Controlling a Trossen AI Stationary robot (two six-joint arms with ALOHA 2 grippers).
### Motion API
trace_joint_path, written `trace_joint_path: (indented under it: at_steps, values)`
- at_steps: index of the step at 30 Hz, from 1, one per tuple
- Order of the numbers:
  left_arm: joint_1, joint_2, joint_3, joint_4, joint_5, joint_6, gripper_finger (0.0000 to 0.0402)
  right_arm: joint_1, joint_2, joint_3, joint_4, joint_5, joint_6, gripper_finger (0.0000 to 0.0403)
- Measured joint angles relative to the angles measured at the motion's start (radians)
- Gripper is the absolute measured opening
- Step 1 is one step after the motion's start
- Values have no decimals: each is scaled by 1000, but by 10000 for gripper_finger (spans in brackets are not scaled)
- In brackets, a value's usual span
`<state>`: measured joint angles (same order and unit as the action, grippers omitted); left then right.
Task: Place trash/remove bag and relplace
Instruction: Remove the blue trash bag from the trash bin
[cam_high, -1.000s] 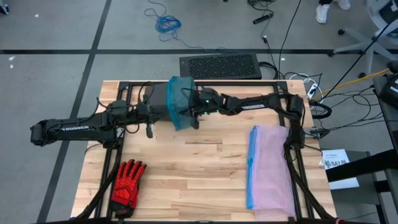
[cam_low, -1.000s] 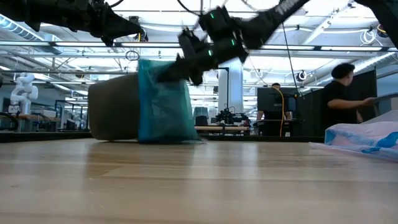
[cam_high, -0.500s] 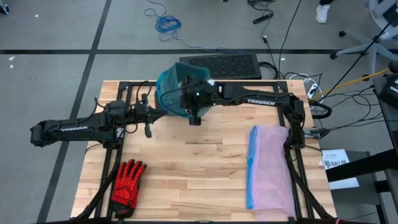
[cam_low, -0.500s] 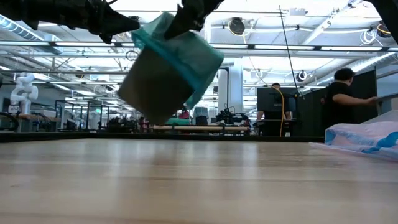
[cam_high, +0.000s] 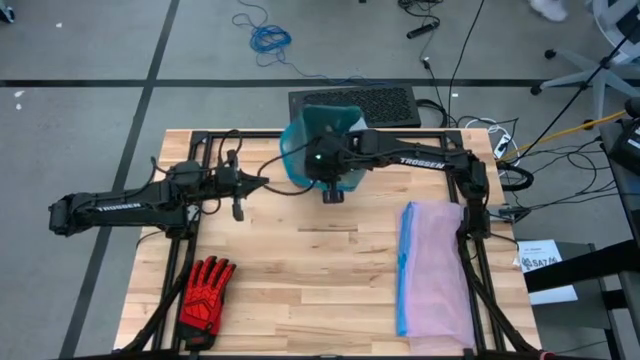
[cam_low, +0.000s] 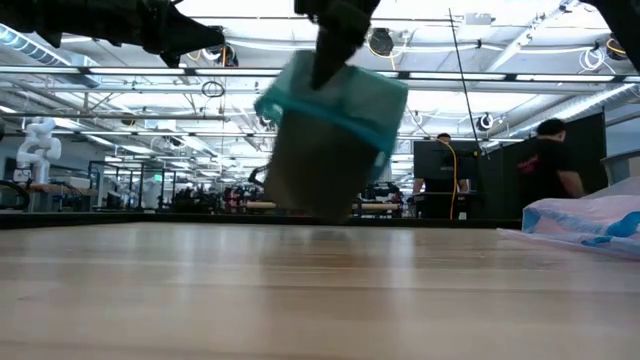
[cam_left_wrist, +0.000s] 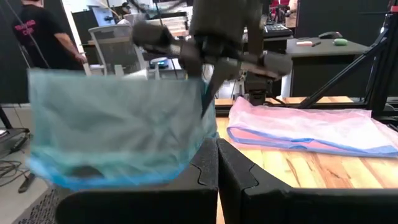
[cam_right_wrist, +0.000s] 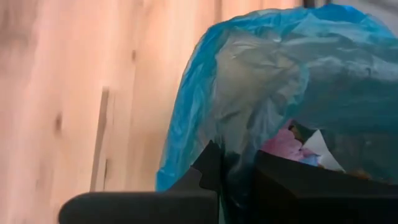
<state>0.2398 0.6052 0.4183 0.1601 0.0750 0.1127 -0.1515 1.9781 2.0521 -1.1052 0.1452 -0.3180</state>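
High view shows a red glove (cam_high: 206, 290) at the table's (cam_high: 300, 280) near left, the left gripper (cam_high: 262, 182) clenched on nothing, the right gripper (cam_high: 322, 165) clamping the thin crinkled teal bag (cam_high: 305, 135) lining a bin (cam_low: 320, 165) held tilted above the wood, and a flat lilac bag (cam_high: 435, 270) at right.

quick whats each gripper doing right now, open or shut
Left gripper: shut, holding nothing, beside the bin.
Right gripper: shut on the teal bag at the bin's rim, bin lifted off the table.
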Motion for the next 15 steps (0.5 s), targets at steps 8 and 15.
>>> trace_joint_path:
  at_steps: [8, 15]
  values:
    - [0, 0, 0, 11, 0, 0, 0, 26, 70, 2, -142, 51, -7, 0]
    - [0, 0, 0, 11, 0, 0, 0, 51, 84, 36, -236, 47, -15, 0]
